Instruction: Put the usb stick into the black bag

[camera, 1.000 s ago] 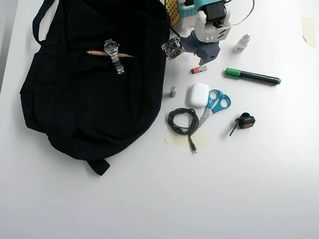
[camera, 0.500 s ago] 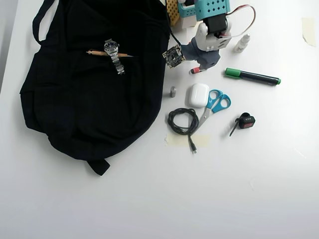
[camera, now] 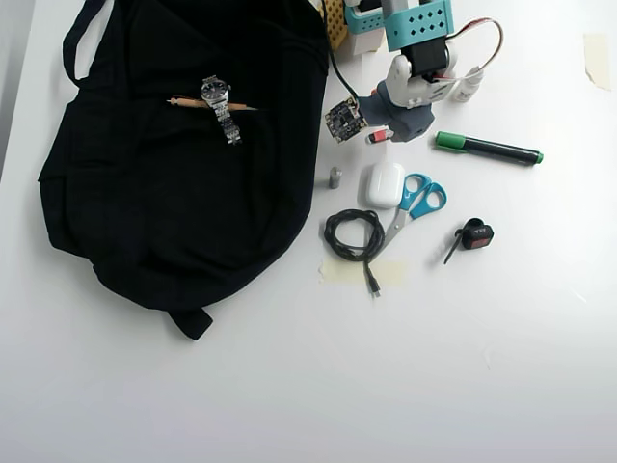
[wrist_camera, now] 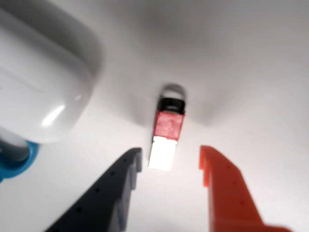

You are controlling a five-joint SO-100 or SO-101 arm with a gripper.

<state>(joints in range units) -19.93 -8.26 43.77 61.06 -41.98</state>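
Since a moment ago, our arm has dropped lower over the usb stick (wrist_camera: 167, 136). It lies flat on the white table (camera: 289, 386), just above the white earbud case (camera: 384, 183). Our gripper (wrist_camera: 169, 166) is open, one finger (wrist_camera: 219, 186) on each side of the stick, holding nothing. Left of the case, the black bag (camera: 174, 174) carries a watch (camera: 221, 106).

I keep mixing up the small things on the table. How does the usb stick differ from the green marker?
The usb stick is tiny, red with a black end; the green marker is far longer, dark-barrelled with green ends. The stick lies partly under the gripper; the marker lies clear to its right in the overhead view. Both lie flat on the white table.
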